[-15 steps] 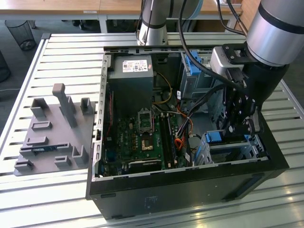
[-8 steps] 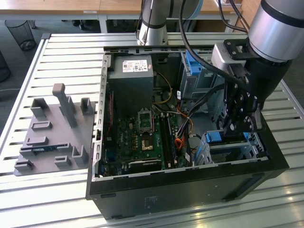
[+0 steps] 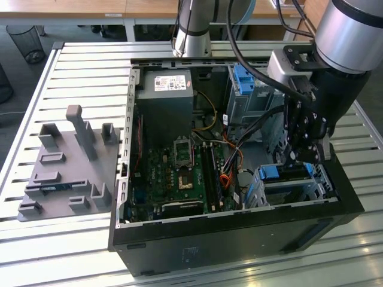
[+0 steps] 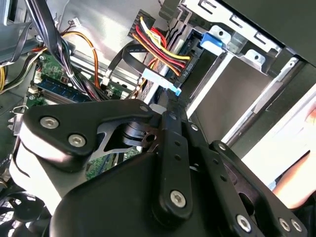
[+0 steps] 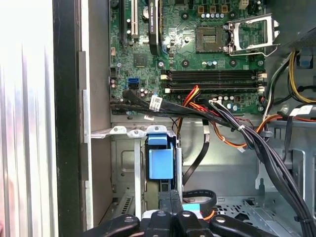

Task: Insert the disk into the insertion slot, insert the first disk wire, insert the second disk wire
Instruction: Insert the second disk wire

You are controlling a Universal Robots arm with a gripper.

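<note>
The disk [image 3: 279, 173], framed by its blue carrier, sits inside the insertion slot [image 3: 302, 190], a silver cage at the case's corner on the exterior view's right. Both wrist views show the blue carrier [image 5: 161, 163] [image 4: 213, 40] seated in the cage [image 5: 127, 132]. My gripper [image 3: 306, 156] hangs just above the cage. Its fingertips [image 4: 170, 109] are pressed together at the end of a black flat disk wire with a light-blue connector [image 4: 159, 81]. A red, yellow and black wire bundle [image 4: 165, 52] ends in a connector at the disk's end.
The open computer case [image 3: 239, 230] lies on a slatted metal table. Inside are the motherboard [image 3: 179, 173], a power supply [image 3: 164, 101] and a taller grey bay with a blue latch [image 3: 244, 81]. Black cable bundles [image 5: 256, 143] cross beside the cage. A grey fixture plate [image 3: 66, 170] lies at the exterior view's left.
</note>
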